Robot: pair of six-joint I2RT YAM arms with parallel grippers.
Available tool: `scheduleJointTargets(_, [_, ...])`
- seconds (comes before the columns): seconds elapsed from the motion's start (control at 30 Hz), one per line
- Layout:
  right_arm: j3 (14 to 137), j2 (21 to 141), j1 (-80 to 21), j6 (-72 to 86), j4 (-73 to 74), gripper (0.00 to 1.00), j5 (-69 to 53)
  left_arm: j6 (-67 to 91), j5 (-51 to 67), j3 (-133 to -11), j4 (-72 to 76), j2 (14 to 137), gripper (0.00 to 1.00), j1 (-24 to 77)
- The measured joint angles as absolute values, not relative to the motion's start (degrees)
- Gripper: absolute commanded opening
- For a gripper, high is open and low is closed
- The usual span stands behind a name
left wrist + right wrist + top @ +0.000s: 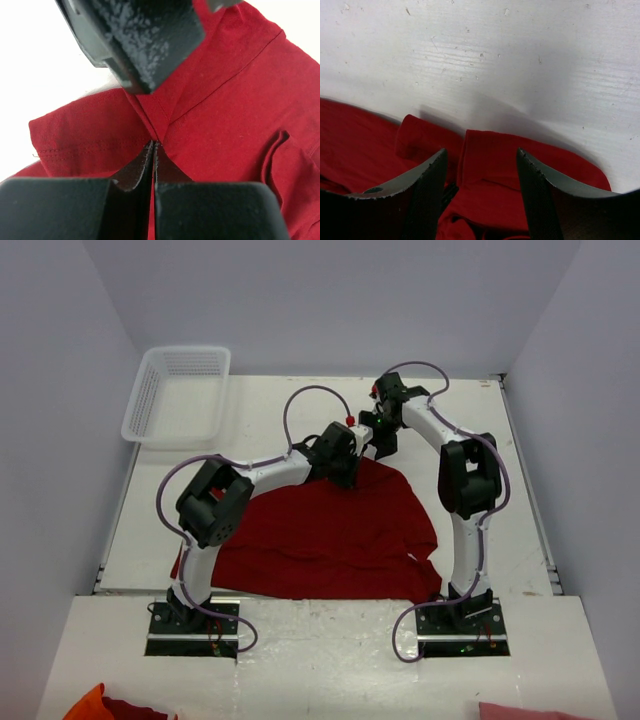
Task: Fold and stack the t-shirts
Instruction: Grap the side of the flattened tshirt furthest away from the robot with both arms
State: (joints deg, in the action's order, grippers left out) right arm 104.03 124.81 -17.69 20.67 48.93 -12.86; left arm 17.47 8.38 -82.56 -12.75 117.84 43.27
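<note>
shirt: we've got the t-shirt (pixel 330 535) spread mid-table, wider left-to-right, lying nearward from both grippers
left gripper (pixel 154 145): clamped tight on a pucker of cloth at the far edge
right gripper (pixel 480 170): jaws apart, holding nothing, far edge right below, just right of its partner
can't tell: collar and sleeves; the arms cover that edge

White/blk arms (pixel 270 472), purple cables (pixel 300 395)

t-shirt (pixel 330 535) on table (pixel 260 405) centre; basket (pixel 140 405) at far-left corner, well apart
</note>
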Motion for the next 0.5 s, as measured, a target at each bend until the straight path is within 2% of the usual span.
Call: scheduleJointTargets(0.5, [104.4,126.4,-17.7,21.8,49.4,0.49,-11.1,17.5,9.0,-81.0,-11.6,116.9,0.00,43.3])
